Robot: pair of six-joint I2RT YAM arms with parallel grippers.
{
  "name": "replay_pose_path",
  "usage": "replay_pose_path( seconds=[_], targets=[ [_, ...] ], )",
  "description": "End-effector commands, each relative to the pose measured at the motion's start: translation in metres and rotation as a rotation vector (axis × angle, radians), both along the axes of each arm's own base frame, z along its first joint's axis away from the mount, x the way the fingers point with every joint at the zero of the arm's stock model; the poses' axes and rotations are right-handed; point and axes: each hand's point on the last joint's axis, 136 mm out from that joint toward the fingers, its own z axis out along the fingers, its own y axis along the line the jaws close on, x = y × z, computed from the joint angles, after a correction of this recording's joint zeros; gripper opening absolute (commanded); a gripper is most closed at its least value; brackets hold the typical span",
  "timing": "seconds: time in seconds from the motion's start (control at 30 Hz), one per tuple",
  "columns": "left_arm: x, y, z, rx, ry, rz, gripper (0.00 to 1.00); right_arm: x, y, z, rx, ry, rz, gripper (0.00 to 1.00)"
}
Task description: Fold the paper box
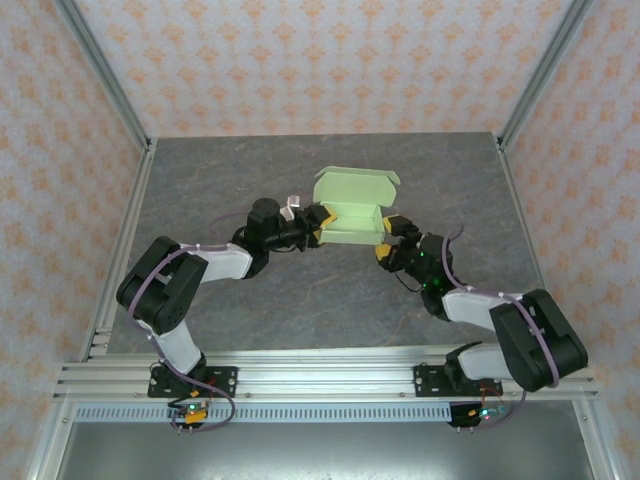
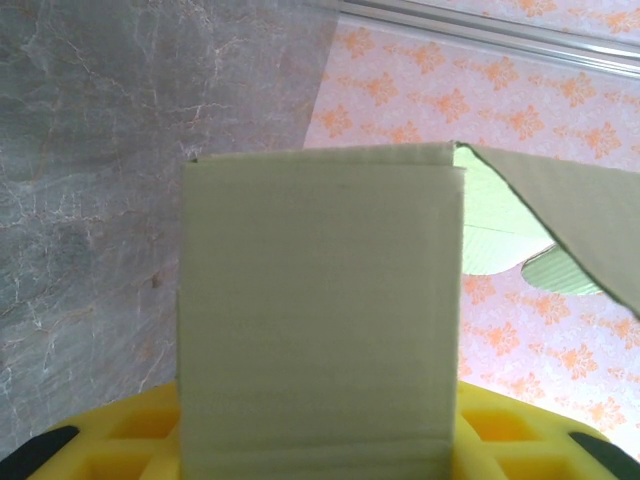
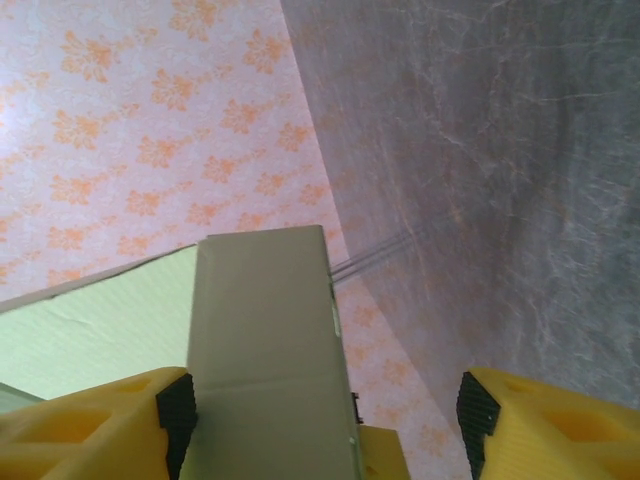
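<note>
The paper box [image 1: 350, 215] is pale yellow-green card and is held in the air above mid-table with its scalloped lid standing open at the back. My left gripper [image 1: 318, 226] is at the box's left end. In the left wrist view an end panel of the box [image 2: 320, 310] stands between the yellow fingers [image 2: 510, 420] and hides the jaws, which look closed on it. My right gripper [image 1: 388, 238] is at the right end. There a narrow end panel [image 3: 265, 340] rests against the left pad [image 3: 178, 410], while the right pad [image 3: 475, 405] stands well apart from it.
The grey marbled tabletop [image 1: 250, 180] is fenced by aluminium posts [image 1: 100, 70] and patterned orange-and-white walls. A slotted rail [image 1: 320, 375] runs along the near edge, by the two arm bases.
</note>
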Motion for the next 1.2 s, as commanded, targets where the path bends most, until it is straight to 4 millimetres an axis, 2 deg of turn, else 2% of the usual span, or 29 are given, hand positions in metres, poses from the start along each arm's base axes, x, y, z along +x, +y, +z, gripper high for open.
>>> replay_pose_path(
  seconds=[0.0,0.2,0.33,0.6,0.8,0.83,0.9,1.03,1.17],
  targets=[
    [0.002,-0.002,0.008,-0.035,-0.028,-0.015,0.39,0.017,0.007,0.046,0.087,-0.146,-0.010,0.70],
    [-0.001,-0.001,-0.001,-0.023,-0.011,-0.016,0.39,0.021,0.012,0.039,0.051,-0.139,0.008,0.65],
    [-0.001,0.000,0.000,-0.026,-0.014,-0.013,0.39,0.019,0.014,0.032,0.029,-0.125,0.008,0.62],
    [-0.004,0.000,-0.002,-0.007,-0.015,-0.023,0.39,0.018,0.014,0.031,-0.010,-0.130,0.021,0.52],
    [-0.007,0.001,-0.002,0.010,-0.023,-0.030,0.39,0.011,0.015,0.017,-0.092,-0.101,0.051,0.47],
    [-0.008,0.002,-0.002,0.021,-0.024,-0.032,0.39,0.009,0.015,0.016,-0.102,-0.101,0.058,0.44],
    [-0.008,0.002,-0.003,0.034,-0.026,-0.034,0.39,0.007,0.015,0.015,-0.118,-0.100,0.067,0.42],
    [-0.008,0.002,-0.001,0.031,-0.029,-0.038,0.39,0.004,0.020,0.015,-0.173,-0.104,0.106,0.42],
    [-0.007,0.002,-0.004,0.042,-0.023,-0.038,0.39,0.005,0.027,0.018,-0.209,-0.119,0.146,0.37]
  ],
)
